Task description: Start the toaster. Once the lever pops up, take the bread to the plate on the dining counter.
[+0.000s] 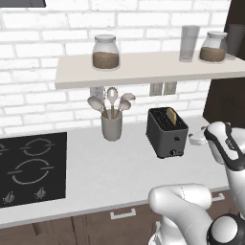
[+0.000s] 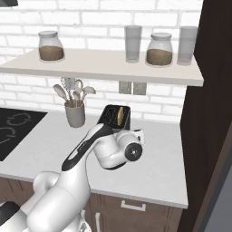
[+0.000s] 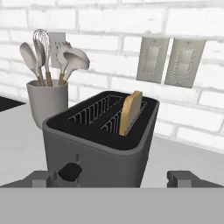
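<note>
A: Nearest, the hand [image 3: 112, 177]: spread wide, grasping nothing, fingertips [image 3: 41, 178] level with the lower end face of the toaster [image 3: 98, 144] and set either side of it, just short of touching.

B: And on that end face?

A: A small round knob [image 3: 70, 171] low down, a thin vertical lever slot above it. Seen from the left base view, hand [image 1: 197, 139] just beside the toaster's right end, above the pale worktop [image 1: 110, 167].

B: Position of the bread?

A: Upright in the right-hand slot, the bread [image 3: 130, 113] standing well proud of the toaster top; left slot empty, wire guides visible. Same slice visible from the right base view [image 2: 120, 116] behind the wrist.

B: Neighbours and obstructions?

A: Left of the toaster, apart from it, a grey utensil crock [image 1: 112, 125] holding spoons and a whisk. Farther left, a black hob [image 1: 31, 167] set flush in the worktop. Behind, on the white brick wall, two wall plates [image 3: 170, 60]. Overhead, a shelf [image 1: 143, 72] carrying two jars [image 1: 105, 51] and glasses [image 1: 189, 43], overhanging the toaster from above.

B: Free room?

A: Bare worktop in front of the toaster down to the front edge, and between toaster and crock. To the right, a tall dark cabinet side [image 2: 204, 113] closing off the worktop's end.
</note>
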Controlling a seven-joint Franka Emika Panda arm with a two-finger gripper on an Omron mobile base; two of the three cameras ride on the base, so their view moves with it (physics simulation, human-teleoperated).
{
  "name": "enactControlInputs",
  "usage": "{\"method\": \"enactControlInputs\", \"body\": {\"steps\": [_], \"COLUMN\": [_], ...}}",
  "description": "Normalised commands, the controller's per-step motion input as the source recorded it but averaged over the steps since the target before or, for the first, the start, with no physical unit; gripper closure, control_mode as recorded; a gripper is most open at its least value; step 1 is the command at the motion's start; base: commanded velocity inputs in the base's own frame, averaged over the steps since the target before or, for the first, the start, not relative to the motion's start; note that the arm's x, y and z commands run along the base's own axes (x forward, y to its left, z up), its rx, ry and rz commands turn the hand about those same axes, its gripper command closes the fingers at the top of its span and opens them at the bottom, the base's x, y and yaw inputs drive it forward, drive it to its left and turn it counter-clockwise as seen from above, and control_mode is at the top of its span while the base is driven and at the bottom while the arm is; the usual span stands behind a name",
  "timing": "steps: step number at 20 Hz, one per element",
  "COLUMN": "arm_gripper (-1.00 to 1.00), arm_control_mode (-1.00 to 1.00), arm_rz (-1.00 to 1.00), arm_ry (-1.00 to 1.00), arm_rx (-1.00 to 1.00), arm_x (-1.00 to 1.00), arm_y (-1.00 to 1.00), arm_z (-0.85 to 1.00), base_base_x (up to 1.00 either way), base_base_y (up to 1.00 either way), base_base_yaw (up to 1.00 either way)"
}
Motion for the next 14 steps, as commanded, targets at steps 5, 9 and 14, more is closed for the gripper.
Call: {"method": "enactControlInputs", "body": {"steps": [5, 9, 14], "arm_gripper": [-1.0, -1.0, -1.0], "arm_control_mode": [-1.0, -1.0, -1.0], "arm_rz": [0.0, 0.0, 0.0], "arm_ry": [0.0, 0.0, 0.0], "arm_rx": [0.0, 0.0, 0.0], "arm_x": [0.0, 0.0, 0.0], "arm_y": [0.0, 0.0, 0.0], "arm_z": [0.03, 0.01, 0.03], "base_base_x": [0.0, 0.0, 0.0], "base_base_y": [0.0, 0.0, 0.0], "base_base_yaw": [0.0, 0.0, 0.0]}}
